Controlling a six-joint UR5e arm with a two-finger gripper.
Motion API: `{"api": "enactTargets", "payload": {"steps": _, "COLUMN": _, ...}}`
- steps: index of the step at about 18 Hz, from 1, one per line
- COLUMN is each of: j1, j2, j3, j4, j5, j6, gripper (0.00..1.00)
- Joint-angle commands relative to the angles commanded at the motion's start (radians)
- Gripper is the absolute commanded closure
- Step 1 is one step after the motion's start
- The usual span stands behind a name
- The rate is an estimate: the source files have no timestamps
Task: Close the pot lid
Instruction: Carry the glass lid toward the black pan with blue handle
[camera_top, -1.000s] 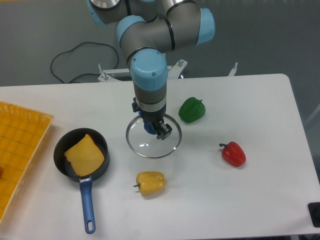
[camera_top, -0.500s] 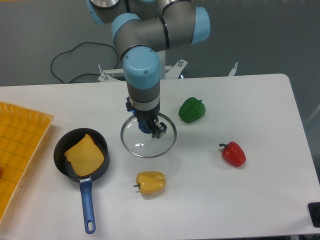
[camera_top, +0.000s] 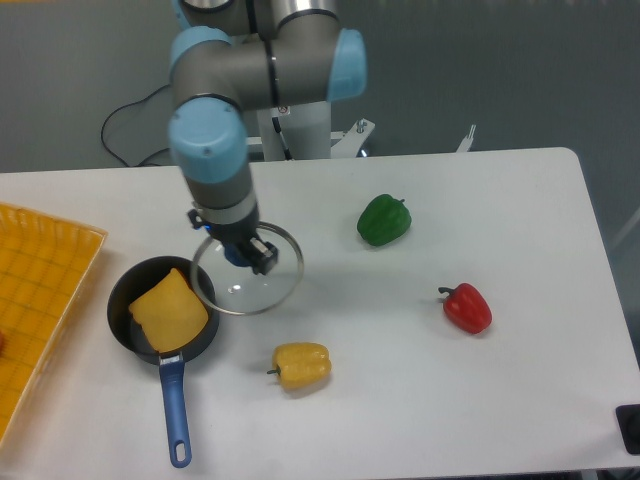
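The gripper (camera_top: 245, 252) pinches the blue knob of the lid (camera_top: 247, 269), whose left rim now overlaps the pot (camera_top: 163, 312), having moved left from beside the green pepper (camera_top: 384, 220); open table (camera_top: 520, 220) lies right

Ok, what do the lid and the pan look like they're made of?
The lid looks like clear glass with a thin metal rim: the table shows through it. The pan looks like black-coated metal, matt dark, though that is uncertain; its long handle looks like glossy blue plastic.
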Motion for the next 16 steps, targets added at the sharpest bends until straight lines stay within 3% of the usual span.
{"api": "enactTargets", "payload": {"steps": 5, "j1": -0.052, "j2": -0.055, "j3": 0.023, "j4": -0.011, "j5": 0.041, "j6": -0.035, "gripper": 0.51}}
{"api": "enactTargets", "payload": {"steps": 8, "j1": -0.061, "j2": -0.061, "j3": 0.044, "j4": -0.055, "j5": 0.040, "j6": -0.037, "gripper": 0.51}}
{"api": "enactTargets", "payload": {"steps": 16, "j1": -0.098, "j2": -0.106, "j3": 0.066, "j4": -0.040, "j5": 0.025, "j6": -0.097, "gripper": 0.51}}
